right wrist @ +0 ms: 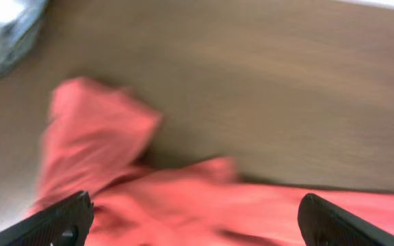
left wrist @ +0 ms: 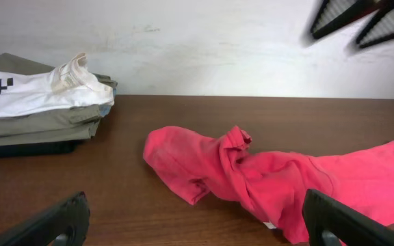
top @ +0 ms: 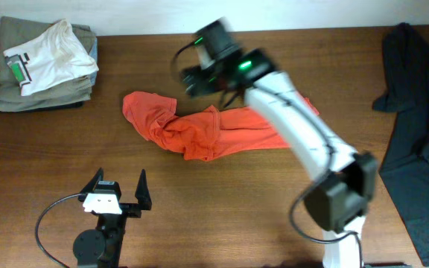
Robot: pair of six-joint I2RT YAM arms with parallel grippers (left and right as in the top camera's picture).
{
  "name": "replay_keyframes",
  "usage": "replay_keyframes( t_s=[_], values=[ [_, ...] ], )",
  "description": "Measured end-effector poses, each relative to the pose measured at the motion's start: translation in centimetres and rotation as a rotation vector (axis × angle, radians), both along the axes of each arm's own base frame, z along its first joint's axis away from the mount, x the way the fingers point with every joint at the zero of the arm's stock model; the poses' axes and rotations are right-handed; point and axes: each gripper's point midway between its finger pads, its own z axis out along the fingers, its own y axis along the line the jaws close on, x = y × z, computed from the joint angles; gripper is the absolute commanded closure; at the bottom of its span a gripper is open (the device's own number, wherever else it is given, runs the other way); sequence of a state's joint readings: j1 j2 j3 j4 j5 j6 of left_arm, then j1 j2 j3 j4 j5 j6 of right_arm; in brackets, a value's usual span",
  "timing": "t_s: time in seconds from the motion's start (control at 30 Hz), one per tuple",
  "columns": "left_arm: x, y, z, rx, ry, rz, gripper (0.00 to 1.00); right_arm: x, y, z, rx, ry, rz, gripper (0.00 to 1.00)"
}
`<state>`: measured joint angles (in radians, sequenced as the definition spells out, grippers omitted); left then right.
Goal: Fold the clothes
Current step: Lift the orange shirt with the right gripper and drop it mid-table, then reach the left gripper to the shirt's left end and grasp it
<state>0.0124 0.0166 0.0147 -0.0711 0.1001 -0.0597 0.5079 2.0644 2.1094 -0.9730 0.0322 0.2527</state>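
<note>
The clothes, a red-orange T-shirt (top: 207, 128), lie crumpled in a long heap across the middle of the table. My right gripper (top: 196, 78) hangs above the shirt's back edge, blurred by motion. In the right wrist view its jaws are wide open (right wrist: 197, 220) over the shirt (right wrist: 183, 198), with nothing between them. My left gripper (top: 121, 187) stands open near the table's front edge, short of the shirt. The left wrist view shows its open jaws (left wrist: 197, 225) facing the shirt (left wrist: 265, 178), and the right gripper's fingers (left wrist: 361, 20) high at the top right.
A stack of folded olive pieces topped by a white tee (top: 43, 63) sits at the back left. A dark garment (top: 415, 112) drapes over the table's right side. A white wall (left wrist: 204, 48) stands behind the table's back edge.
</note>
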Motion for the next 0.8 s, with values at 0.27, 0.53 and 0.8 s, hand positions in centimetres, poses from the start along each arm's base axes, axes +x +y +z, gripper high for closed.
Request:
replay_keyframes(
  t_s=[0.27, 0.53, 0.8],
  values=[
    [0.0, 0.0, 0.0, 0.000, 0.000, 0.000, 0.01, 0.3, -19.2, 1.4, -0.140, 0.109, -0.381, 0.01],
    [0.0, 0.1, 0.0, 0.005, 0.000, 0.008, 0.01, -0.9, -30.0, -1.1, -0.145, 0.223, -0.600, 0.01],
    [0.1, 0.4, 0.3, 0.015, -0.014, 0.022, 0.01, -1.2, -32.6, -1.5, -0.072, 0.247, -0.647, 0.01]
  ],
)
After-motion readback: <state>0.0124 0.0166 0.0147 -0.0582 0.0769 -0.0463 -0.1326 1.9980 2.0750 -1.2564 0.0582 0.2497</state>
